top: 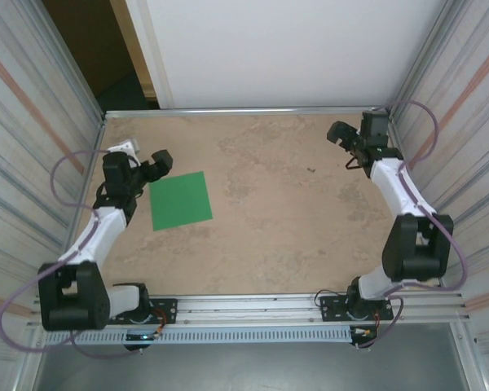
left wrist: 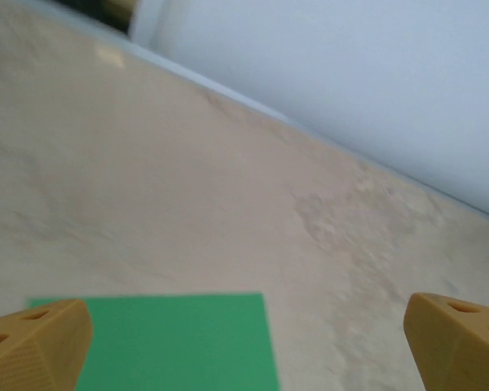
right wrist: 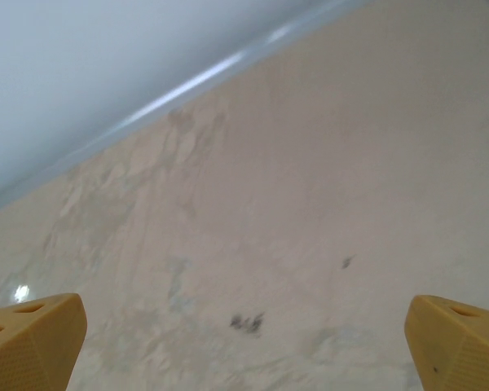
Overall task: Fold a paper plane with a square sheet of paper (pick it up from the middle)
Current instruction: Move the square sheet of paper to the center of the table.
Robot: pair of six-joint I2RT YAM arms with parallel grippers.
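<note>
Top view: the square sheet of paper [top: 180, 200] is laid flat, with 0 folds, just beside the left gripper [top: 158, 164]; the right gripper [top: 341, 133] is well apart.

Left wrist: jaws are spread wide, nothing held, with the sheet below.

Right wrist: jaws are likewise spread wide and empty.

Pickup is judged pending; the sheet's middle must be reached.

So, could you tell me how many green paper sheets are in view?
1. The square sheet of paper lies flat left of centre, beside the left gripper.
</note>
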